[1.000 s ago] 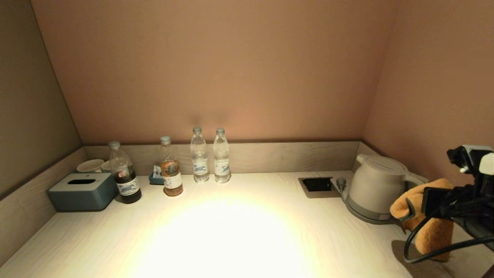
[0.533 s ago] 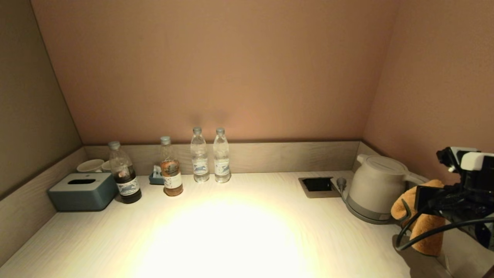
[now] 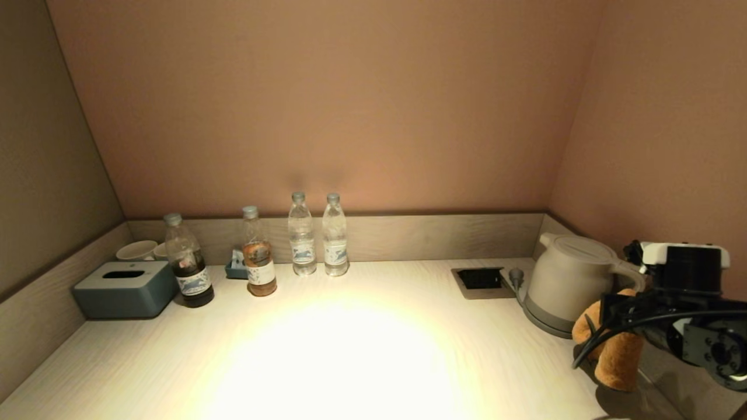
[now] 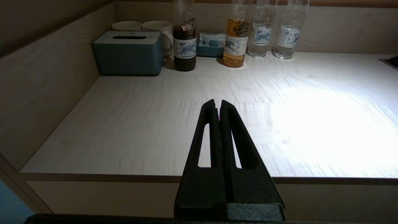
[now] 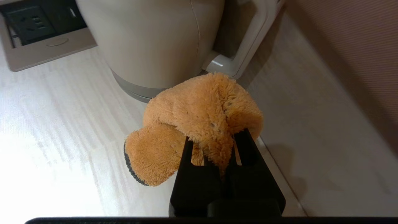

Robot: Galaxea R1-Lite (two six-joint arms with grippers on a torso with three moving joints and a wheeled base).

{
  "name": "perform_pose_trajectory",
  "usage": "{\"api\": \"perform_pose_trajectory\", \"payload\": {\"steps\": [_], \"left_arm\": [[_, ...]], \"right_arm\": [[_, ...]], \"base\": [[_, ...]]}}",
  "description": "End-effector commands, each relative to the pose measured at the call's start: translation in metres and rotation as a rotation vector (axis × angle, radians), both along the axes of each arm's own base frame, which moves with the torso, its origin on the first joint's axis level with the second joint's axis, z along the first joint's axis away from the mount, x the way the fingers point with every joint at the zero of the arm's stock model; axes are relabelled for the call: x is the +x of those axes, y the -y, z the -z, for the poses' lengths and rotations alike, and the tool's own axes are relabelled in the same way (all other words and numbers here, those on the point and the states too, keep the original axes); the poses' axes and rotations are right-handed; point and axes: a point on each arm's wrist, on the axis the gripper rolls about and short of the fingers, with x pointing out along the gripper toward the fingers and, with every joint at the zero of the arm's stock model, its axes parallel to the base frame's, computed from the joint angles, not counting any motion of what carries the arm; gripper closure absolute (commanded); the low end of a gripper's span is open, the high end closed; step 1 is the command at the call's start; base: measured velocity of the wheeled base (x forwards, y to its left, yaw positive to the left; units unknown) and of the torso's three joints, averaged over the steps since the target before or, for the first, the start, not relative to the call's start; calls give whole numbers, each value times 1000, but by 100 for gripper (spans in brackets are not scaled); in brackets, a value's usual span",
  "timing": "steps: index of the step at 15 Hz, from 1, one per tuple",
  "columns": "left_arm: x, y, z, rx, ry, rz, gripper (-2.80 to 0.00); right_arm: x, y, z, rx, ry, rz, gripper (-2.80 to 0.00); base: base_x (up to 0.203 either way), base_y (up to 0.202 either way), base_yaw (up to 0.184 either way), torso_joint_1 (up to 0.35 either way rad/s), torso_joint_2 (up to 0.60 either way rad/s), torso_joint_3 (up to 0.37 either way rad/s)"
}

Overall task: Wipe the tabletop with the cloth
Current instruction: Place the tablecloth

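My right gripper (image 5: 214, 140) is shut on a fluffy orange cloth (image 5: 199, 115) with a dark hem. It holds the cloth at the table's right end, just in front of the kettle's handle. In the head view the cloth (image 3: 613, 350) hangs from the gripper (image 3: 607, 318) low over the pale wooden tabletop (image 3: 350, 350); whether it touches the surface I cannot tell. My left gripper (image 4: 217, 104) is shut and empty, parked just before the table's front edge on the left side; it does not show in the head view.
A white kettle (image 3: 569, 283) on its base stands right beside the cloth, with a recessed socket panel (image 3: 481, 280) to its left. Several bottles (image 3: 318, 236), a blue tissue box (image 3: 125, 289) and mugs (image 3: 137, 251) line the back left. Walls close in on both sides.
My right arm has moved left and down with the cloth, bringing it lower over the table in front of the kettle. The left arm has not moved.
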Motion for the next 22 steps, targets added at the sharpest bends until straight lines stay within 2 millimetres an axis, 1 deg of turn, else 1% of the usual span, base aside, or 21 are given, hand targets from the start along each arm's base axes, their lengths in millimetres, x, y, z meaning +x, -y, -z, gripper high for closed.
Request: {"api": "perform_pose_trajectory", "payload": {"steps": [1, 2, 6, 14, 17, 21, 22], "left_arm": [[0, 0, 0, -1, -2, 0, 0], [0, 0, 0, -1, -2, 0, 0], [0, 0, 0, -1, -2, 0, 0], [0, 0, 0, -1, -2, 0, 0], [0, 0, 0, -1, -2, 0, 0], [0, 0, 0, -1, -2, 0, 0], [0, 0, 0, -1, -2, 0, 0]], "right_arm": [[13, 5, 25, 29, -54, 23, 0], [16, 7, 30, 30, -61, 27, 0], [19, 7, 36, 34, -74, 29, 0], [16, 7, 46, 44, -113, 34, 0], [6, 5, 58, 55, -170, 31, 0], [5, 4, 66, 60, -193, 29, 0], [5, 4, 77, 61, -209, 26, 0]], "base": [[0, 0, 0, 0, 0, 0], [0, 0, 0, 0, 0, 0], [0, 0, 0, 0, 0, 0], [0, 0, 0, 0, 0, 0], [0, 0, 0, 0, 0, 0], [0, 0, 0, 0, 0, 0], [0, 0, 0, 0, 0, 0]]}}
